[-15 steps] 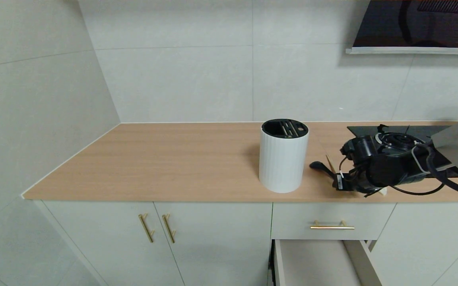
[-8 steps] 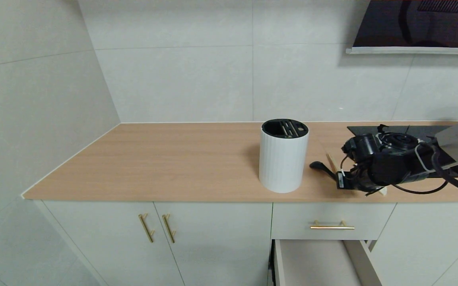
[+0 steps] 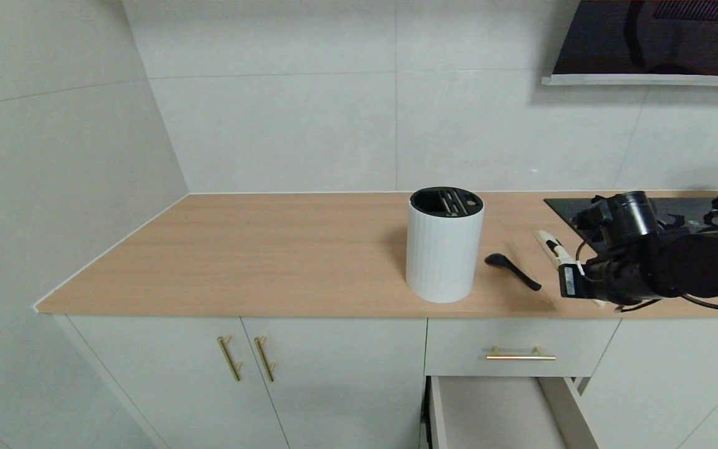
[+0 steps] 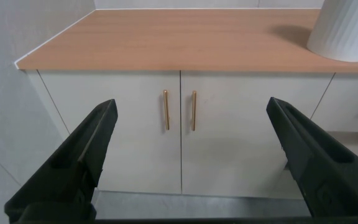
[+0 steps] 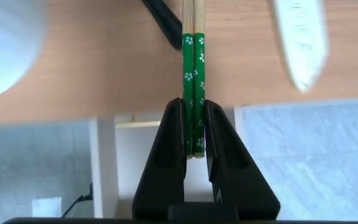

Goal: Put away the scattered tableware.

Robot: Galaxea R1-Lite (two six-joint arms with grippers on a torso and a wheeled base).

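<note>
Chopsticks are pinched in your right hand over the table edge, with the black spoon between them and the white utensil holder. Next, swing over its slotted top and tip them upright. Your left hand gapes wide.

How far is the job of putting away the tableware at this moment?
Done: nothing visibly; no utensil sticks out of the white holder. In hand: the right gripper is shut on a pair of chopsticks. Left: the chopsticks, then the black spoon and the white utensil, both lying on the counter.
</note>
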